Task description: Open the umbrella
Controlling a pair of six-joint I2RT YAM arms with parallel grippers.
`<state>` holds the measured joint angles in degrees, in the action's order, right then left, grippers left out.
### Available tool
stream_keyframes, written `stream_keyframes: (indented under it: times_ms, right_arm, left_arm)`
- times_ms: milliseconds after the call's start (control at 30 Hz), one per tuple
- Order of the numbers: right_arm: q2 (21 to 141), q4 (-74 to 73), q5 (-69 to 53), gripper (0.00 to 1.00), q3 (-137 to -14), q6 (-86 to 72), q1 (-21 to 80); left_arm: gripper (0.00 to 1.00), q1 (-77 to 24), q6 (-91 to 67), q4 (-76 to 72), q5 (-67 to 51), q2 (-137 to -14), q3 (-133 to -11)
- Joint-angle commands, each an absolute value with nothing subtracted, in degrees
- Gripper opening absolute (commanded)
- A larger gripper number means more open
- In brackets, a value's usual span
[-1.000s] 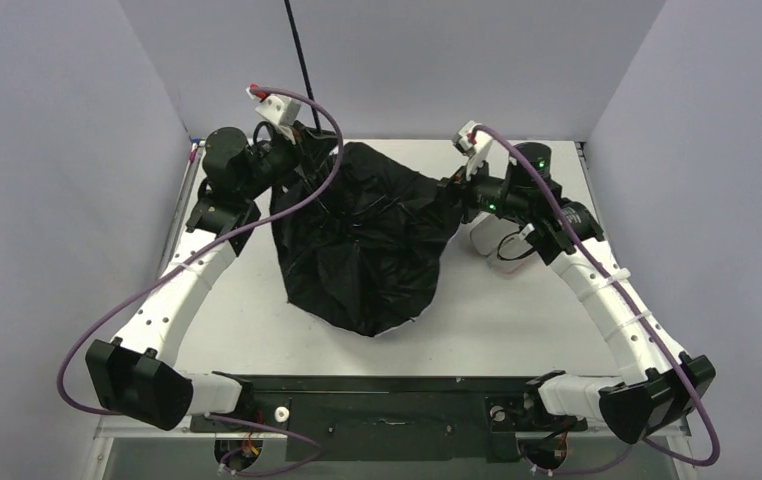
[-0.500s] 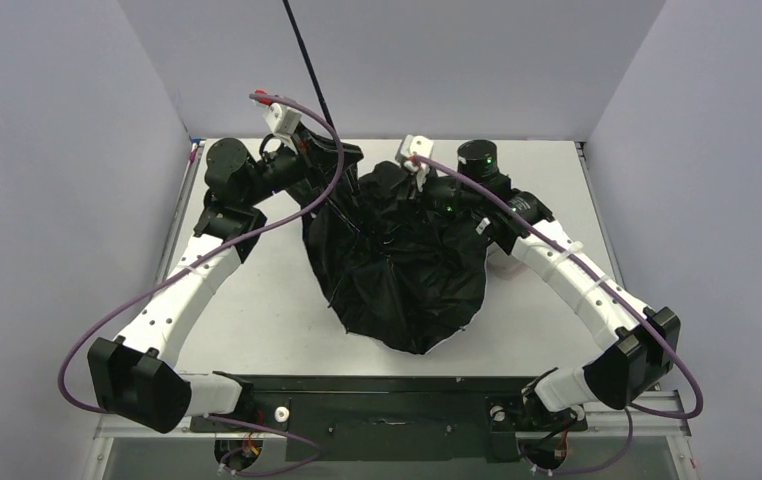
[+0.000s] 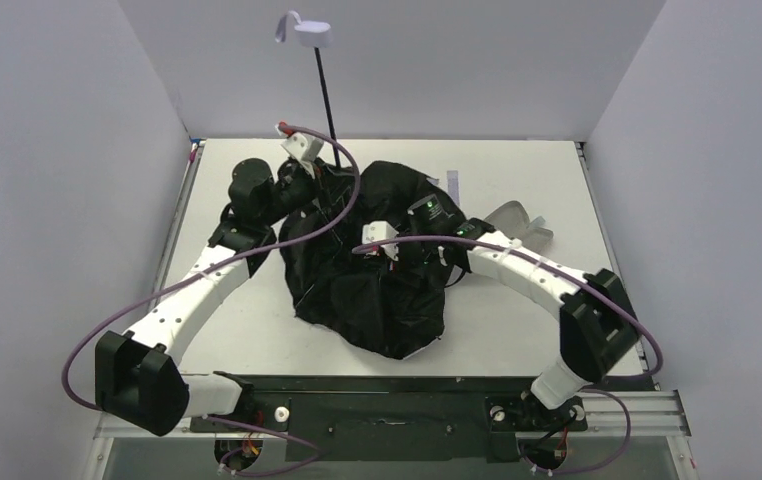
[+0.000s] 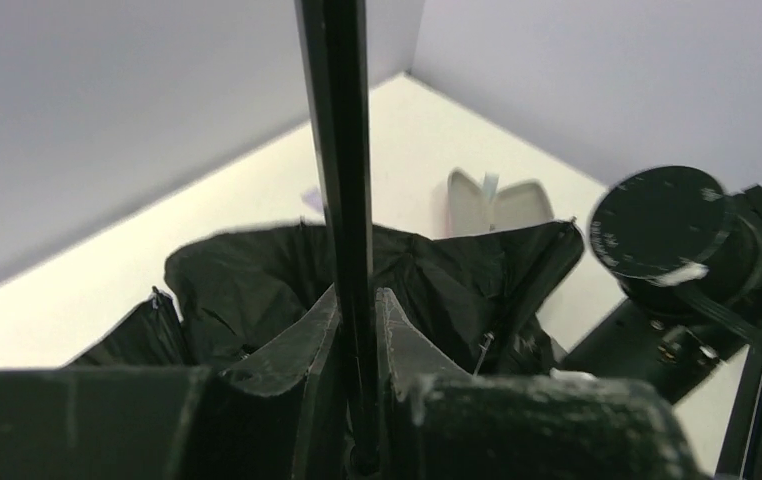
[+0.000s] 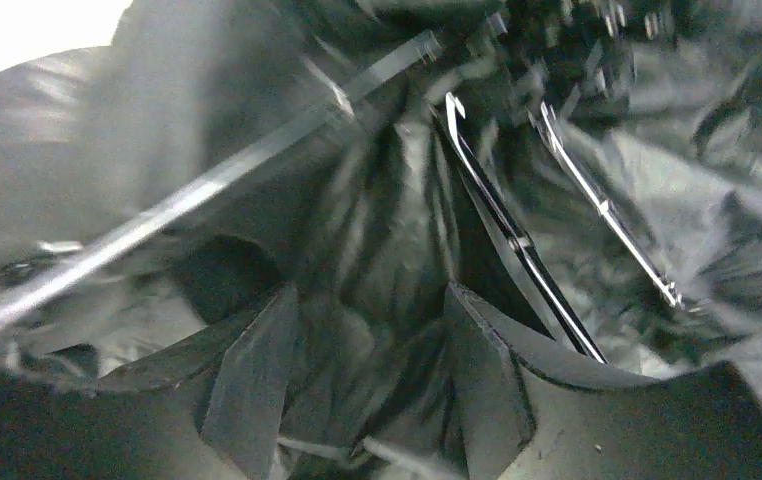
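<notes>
Table [image 3: 517, 330] centre: umbrella [image 3: 377, 290] shaft is clamped by left gripper [image 4: 357, 300]; right gripper [image 5: 369, 300], spread apart in canopy, could get ribs snagged.

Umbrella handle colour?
Pale lavender handle, atop the black shaft; clearest in top external view.

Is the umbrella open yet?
Not yet. The umbrella lies slumped and crumpled on the table, upside down; the left gripper pinches its shaft, handle on top.

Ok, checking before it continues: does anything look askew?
Yes. The umbrella lies inverted on the table, black underside up and crumpled. Its shaft leans upward, clamped in the left end effector, with the handle in the air.
</notes>
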<state>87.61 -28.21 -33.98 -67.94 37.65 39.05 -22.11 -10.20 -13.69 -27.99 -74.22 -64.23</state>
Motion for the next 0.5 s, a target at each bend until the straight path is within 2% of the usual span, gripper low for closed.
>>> stream_keyframes:
  times_ms: [0, 67, 167, 333, 467]
  right_arm:
    - [94.0, -29.0, -26.0, 0.51, -66.3, 45.9, 36.2]
    - [94.9, -29.0, -25.6, 0.51, -66.3, 46.1, 34.7]
    - [92.2, -29.2, -29.9, 0.61, -65.9, 44.4, 32.8]
    - [83.3, -23.3, -37.9, 0.71, -66.1, 27.6, 29.0]
    - [78.4, -13.4, -38.5, 0.75, -64.2, 17.7, 27.8]
  left_arm:
    - [0.0, -22.8, -6.9, -24.0, -27.9, -74.9, -57.7]
    - [0.0, -22.7, -6.7, -27.5, -28.5, -77.0, -55.8]
    - [0.0, -22.7, -4.8, -29.8, -30.0, -79.8, -54.6]
    - [0.0, -22.8, -4.3, -31.0, -34.8, -79.2, -53.9]
    - [0.07, -23.9, -1.8, -28.7, -37.1, -75.8, -53.0]
